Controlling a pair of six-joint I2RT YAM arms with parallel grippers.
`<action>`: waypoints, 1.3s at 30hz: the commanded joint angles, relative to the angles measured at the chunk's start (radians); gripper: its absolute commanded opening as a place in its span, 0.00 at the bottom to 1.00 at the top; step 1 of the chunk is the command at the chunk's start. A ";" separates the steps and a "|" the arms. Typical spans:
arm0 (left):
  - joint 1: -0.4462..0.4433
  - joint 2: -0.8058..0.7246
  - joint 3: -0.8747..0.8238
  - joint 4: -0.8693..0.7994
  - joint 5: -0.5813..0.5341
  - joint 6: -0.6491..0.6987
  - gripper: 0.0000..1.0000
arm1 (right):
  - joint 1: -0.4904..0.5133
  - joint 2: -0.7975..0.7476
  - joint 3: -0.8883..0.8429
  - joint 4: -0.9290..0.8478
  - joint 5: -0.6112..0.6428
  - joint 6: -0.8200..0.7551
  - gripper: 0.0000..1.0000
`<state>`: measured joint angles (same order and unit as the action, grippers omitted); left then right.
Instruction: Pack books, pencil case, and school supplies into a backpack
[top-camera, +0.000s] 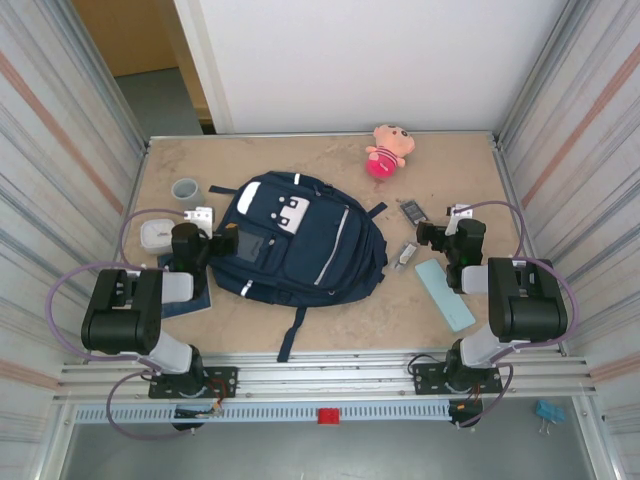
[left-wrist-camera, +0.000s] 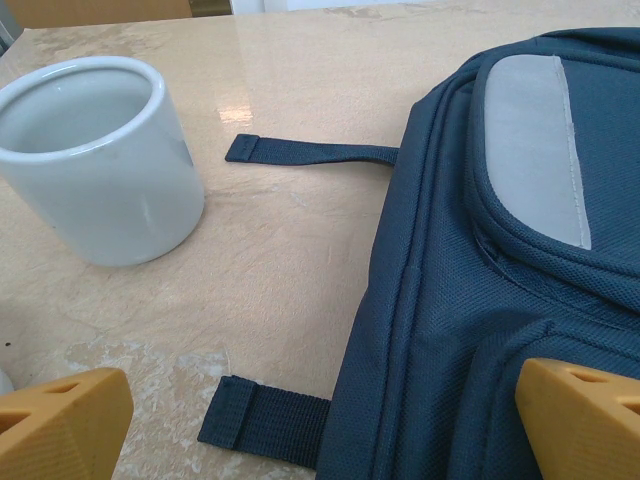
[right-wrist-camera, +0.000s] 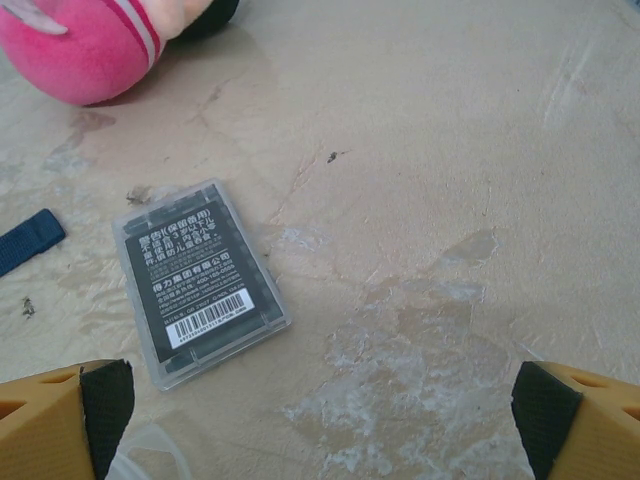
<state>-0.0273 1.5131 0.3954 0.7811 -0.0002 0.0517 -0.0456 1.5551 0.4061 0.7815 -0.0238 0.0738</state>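
Note:
The navy backpack (top-camera: 295, 240) lies flat and closed in the middle of the table, its left edge in the left wrist view (left-wrist-camera: 500, 280). My left gripper (top-camera: 200, 228) (left-wrist-camera: 320, 425) hangs open over that edge, one finger above the fabric, the other above bare table. Part of the dark blue book (top-camera: 190, 303) shows under my left arm. The pale teal pencil case (top-camera: 444, 294) lies beside my right arm. The dark gadget (top-camera: 410, 210) (right-wrist-camera: 200, 280) lies label-up ahead and left of my open, empty right gripper (top-camera: 445, 225) (right-wrist-camera: 320, 420). A slim silvery-clear piece (top-camera: 405, 254) lies near the backpack.
A grey cup (top-camera: 185, 188) (left-wrist-camera: 95, 160) stands far left of the backpack, a white rounded box (top-camera: 155, 233) by my left arm. A pink-and-tan plush toy (top-camera: 388, 150) (right-wrist-camera: 90, 45) sits at the back. Backpack strap ends (left-wrist-camera: 265, 418) lie on the table. Metal walls enclose both sides.

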 joint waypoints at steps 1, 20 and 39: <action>0.003 -0.002 0.014 0.010 -0.011 0.008 0.99 | -0.004 -0.012 0.010 0.007 -0.004 0.010 0.99; -0.181 -0.348 0.291 -0.652 -0.230 -0.125 0.93 | 0.053 -0.236 0.540 -0.884 -0.198 -0.007 0.99; -0.442 -0.459 0.159 -0.966 0.056 -0.824 0.70 | 0.422 0.146 0.738 -1.032 -0.338 0.182 0.95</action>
<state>-0.4667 1.0348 0.6033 -0.2634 0.0063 -0.6682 0.3538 1.6833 1.1763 -0.2569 -0.3111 0.1753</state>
